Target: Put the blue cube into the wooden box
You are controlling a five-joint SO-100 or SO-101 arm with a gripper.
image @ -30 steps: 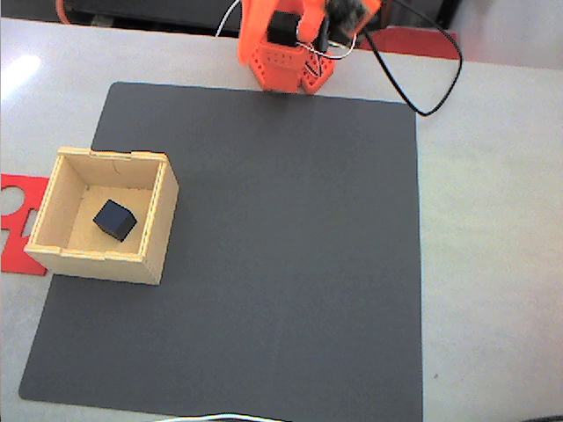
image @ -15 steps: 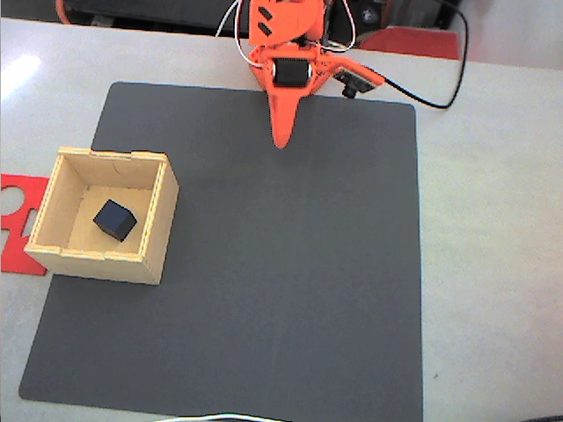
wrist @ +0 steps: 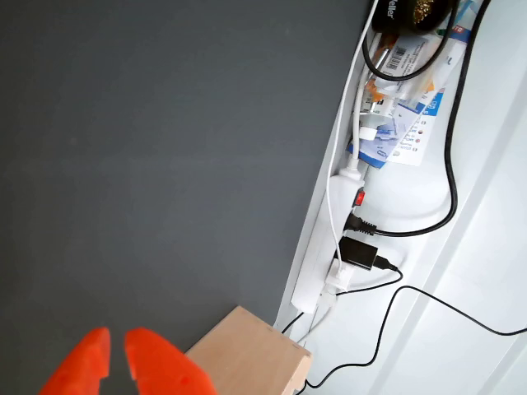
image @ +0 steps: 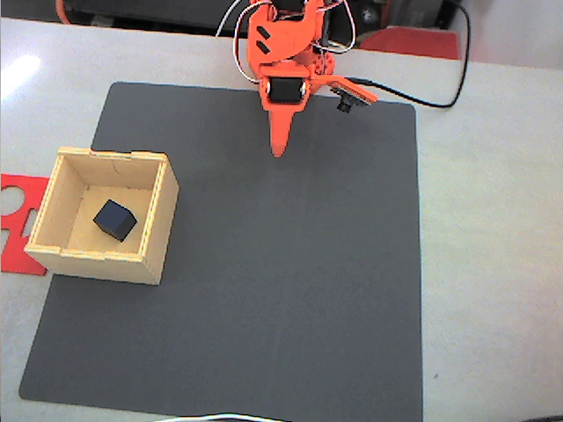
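The orange gripper (image: 279, 149) hangs over the far part of the dark grey mat (image: 290, 264) in the fixed view, its fingers drawn together into a single narrow point aimed toward the camera side of the table. In the wrist view the two orange fingertips (wrist: 152, 362) show at the bottom left with only a thin sliver of mat between them, so the gripper (wrist: 117, 358) is closed or very nearly so, and it carries nothing. It touches no object; bare mat lies beneath and around it.

Behind the fingers, the arm's orange body (image: 281, 44) sits at the far edge of the mat, with white wires looping off it and a black cable (image: 431, 97) trailing to the right across the pale table (image: 493, 220).

Well apart from the gripper, at the mat's left edge in the fixed view, stands the wooden box (image: 62, 251), open at the top. The blue cube (image: 114, 220) rests on the box floor, turned at a slight angle to the walls and apart from all four of them. A corner of the box (wrist: 247, 354) also enters the wrist view at the bottom. Just left of the box a flat red cut-out sheet (image: 16, 198) lies on the table, partly hidden by the box. In the wrist view a white power strip (wrist: 325, 247) with plugged-in cables runs along the mat's edge.
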